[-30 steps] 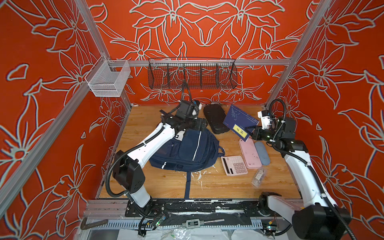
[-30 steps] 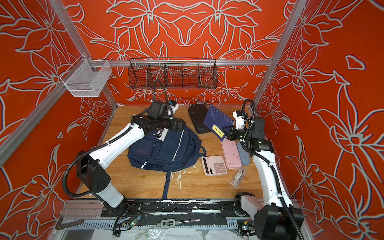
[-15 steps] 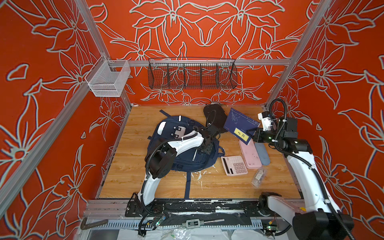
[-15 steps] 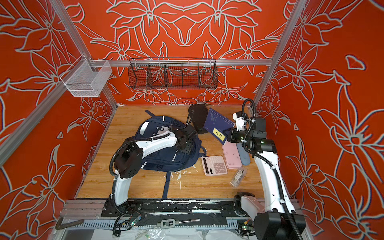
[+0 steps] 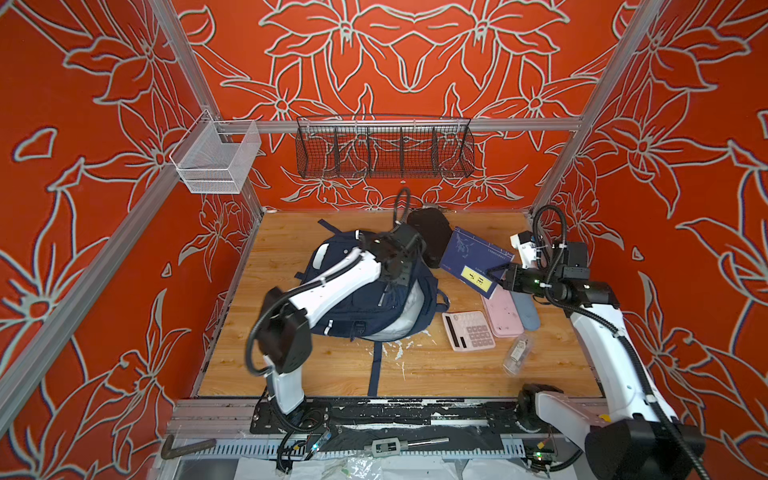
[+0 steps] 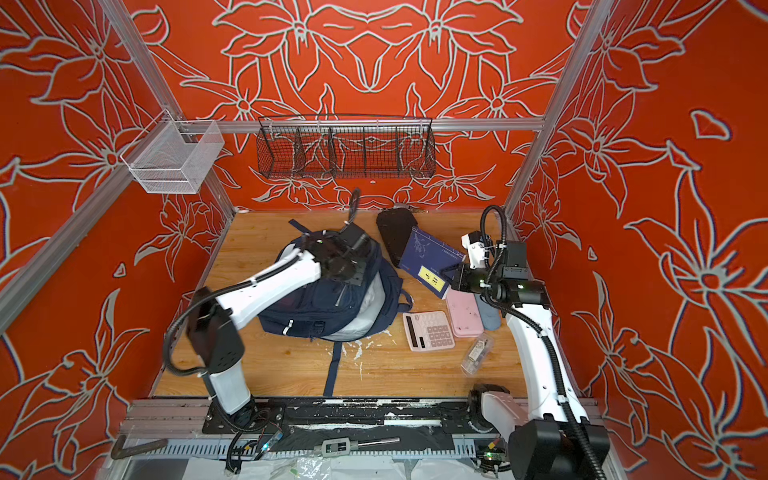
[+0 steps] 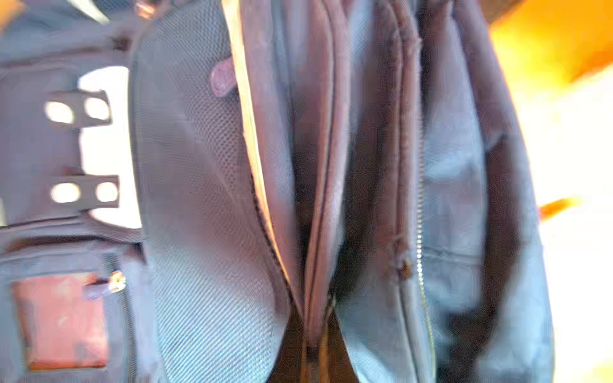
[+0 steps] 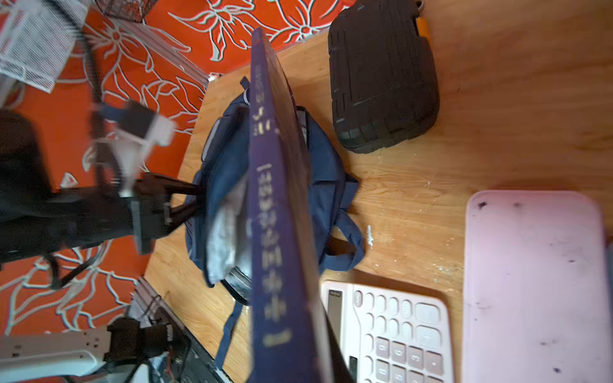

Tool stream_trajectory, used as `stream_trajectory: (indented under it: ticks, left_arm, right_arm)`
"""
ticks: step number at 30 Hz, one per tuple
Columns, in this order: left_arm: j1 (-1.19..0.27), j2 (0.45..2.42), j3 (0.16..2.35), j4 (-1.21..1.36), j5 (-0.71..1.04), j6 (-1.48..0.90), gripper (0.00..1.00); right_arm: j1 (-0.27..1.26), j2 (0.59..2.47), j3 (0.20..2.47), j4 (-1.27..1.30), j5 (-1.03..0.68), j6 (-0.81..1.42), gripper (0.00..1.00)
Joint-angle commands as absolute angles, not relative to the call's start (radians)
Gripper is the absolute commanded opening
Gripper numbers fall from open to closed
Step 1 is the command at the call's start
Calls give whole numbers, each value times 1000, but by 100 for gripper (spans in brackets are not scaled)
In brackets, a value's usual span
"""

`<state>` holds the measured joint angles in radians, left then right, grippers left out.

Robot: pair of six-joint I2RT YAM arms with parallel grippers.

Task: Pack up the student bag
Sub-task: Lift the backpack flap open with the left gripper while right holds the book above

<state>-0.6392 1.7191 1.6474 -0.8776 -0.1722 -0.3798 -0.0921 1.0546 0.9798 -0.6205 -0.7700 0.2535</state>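
The student bag, a navy backpack, lies mid-table in both top views with its main opening gaping and grey lining showing. My left gripper sits on top of the bag and is shut on a fold of its fabric beside the zip. The bag fills the left wrist view. My right gripper is shut on a dark blue book, held tilted above the table to the right of the bag. In the right wrist view the book stands edge-on before the bag.
A black hard case lies behind the bag. A pink calculator, a pink case, a grey-blue case and a clear packet lie on the right. A black wire basket and a white one hang on the walls.
My left arm swung from the bag's far end to its right side and its gripper closed on the fabric; the bag's mouth now gapes. The right arm and book barely moved.
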Motion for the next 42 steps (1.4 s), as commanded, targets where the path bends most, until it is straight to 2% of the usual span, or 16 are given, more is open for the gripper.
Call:
stream_trajectory:
  ticks: [1,8,11,15,20,24,25,27,28,30,31,36,41,42]
  left_arm:
    - [-572,1575,1593,-705,-84,-348,0]
    - [-561,1523,1599,-640,45,-309,0]
    - [-559,1511,1585,-639,43,-306,0]
    - [-557,1476,1540,-579,60,-319,0]
    - [-557,1476,1528,-541,78,-344,0]
    - [-558,1488,1518,-521,76,-371,0]
    - [-557,1491,1517,-521,63,-374,0]
    - [-555,1496,1516,-531,21,-381,0]
    - [-555,1499,1516,-544,-11,-385,0]
    - [-543,1500,1513,-564,-42,-400,0]
    - [-532,1495,1504,-570,-53,-408,0]
    - [-478,1475,1450,-551,-50,-425,0]
    - [-477,1575,1515,-585,0,-391,0]
    - [-478,1591,1524,-584,19,-377,5]
  right_arm:
    - [-60,1023,899,-476,-836,461,0]
    - [213,1150,891,-204,-841,668,0]
    - [274,1253,935,-119,-846,727,0]
    - [327,1424,1014,-128,-884,726,0]
    - [412,1632,1088,92,-983,834,0]
    - [481,1758,1153,173,-903,881,0]
    - [485,1797,1170,184,-881,904,7]
    - [484,1862,1215,176,-865,901,37]
    - [483,1884,1246,129,-853,878,56]
    - [470,1886,1284,40,-832,817,81]
    - [459,1864,1287,-7,-803,782,97]
    - [396,1717,1293,-305,-644,579,97]
    - [342,1562,1261,-522,-479,432,97]
    - [333,1533,1255,-551,-446,412,97]
